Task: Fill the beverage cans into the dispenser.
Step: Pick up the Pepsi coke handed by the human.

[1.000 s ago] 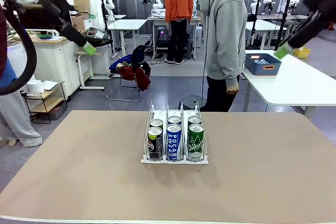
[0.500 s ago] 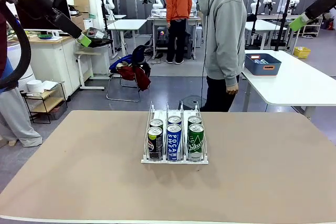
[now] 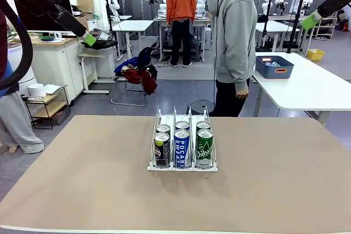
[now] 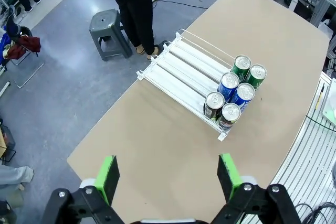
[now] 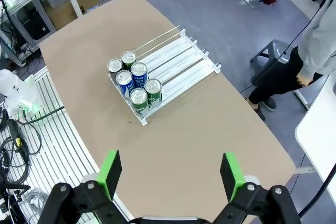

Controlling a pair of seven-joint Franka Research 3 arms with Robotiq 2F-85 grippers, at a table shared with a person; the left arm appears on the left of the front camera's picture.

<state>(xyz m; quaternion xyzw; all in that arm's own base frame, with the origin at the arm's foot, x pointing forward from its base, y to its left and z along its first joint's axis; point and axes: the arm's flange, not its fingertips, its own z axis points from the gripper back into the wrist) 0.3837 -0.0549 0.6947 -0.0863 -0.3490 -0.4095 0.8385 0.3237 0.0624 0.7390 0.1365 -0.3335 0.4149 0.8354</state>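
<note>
So both arms are pulled way up off the table (image 3: 82,190) here. The left gripper (image 4: 168,174) has its jaws spread wide with nothing between them, and the right gripper (image 5: 170,174) is the same: jaws fully apart, holding nothing. The dispenser (image 4: 184,69) sits well apart from both, far ahead of the left jaws and a bit toward the finger on the right of that wrist view. From the right wrist it lies far ahead of those jaws too, more toward the finger on the left of the view. All six beverage cans (image 4: 234,93) are in it, two per lane, standing upright and bunched at the end with the low lip, which is the end nearer the jaws. One lane has the dark pair, the middle lane the blue pair, the other the green pair. The rest of each lane behind them is bare. A person (image 3: 236,31) in a grey hoodie stands beyond the far end of the dispenser, next to a small grey stool (image 4: 111,32).
</note>
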